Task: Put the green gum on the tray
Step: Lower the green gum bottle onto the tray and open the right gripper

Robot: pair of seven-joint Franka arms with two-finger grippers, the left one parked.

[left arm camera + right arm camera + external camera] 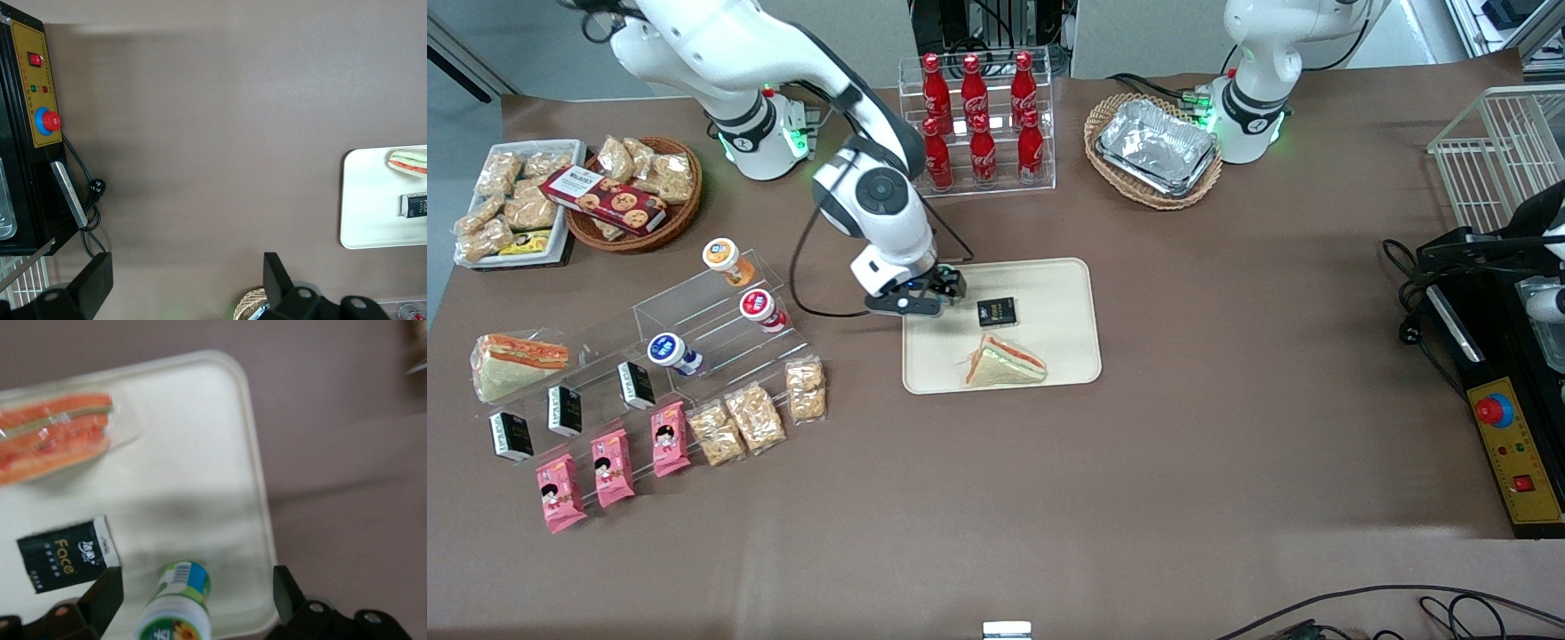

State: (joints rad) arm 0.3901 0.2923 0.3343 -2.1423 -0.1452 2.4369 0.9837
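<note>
The gripper [935, 293] stood over the tray [1063, 356], at the tray's corner nearest the working arm's base. In the right wrist view the green gum [177, 603] sat between the two fingers [100, 600], which stood wide apart — neither pad was seen touching the bottle, so the gripper was judged open and holding nothing. The bottle's long axis stood upright, its base end pointing away from the wrist toward the tray floor. It appeared to stand on the tray floor, just inside the rim; whether it rested fully or was a shade clear of the surface could not be told.

Judgement: the gum is effectively delivered, and the coming move turns on lifting straight away from the bottle without a finger brushing it, since a cylinder standing on its end would topple readily.

Tray contents, relative to the gripper: a black sachet [67, 553] lay just beside the gum, near one finger; a wrapped sandwich [57, 437] lay farther out, well apart from the fingers.

Other containers — the clear stepped rack [694, 320], toward the working arm's end of the table, held an orange-lidded bottle [724, 255], a red-lidded bottle [758, 306] and a blue-lidded bottle [667, 349]. A wicker basket [1154, 147] near the parked arm held foil trays.
</note>
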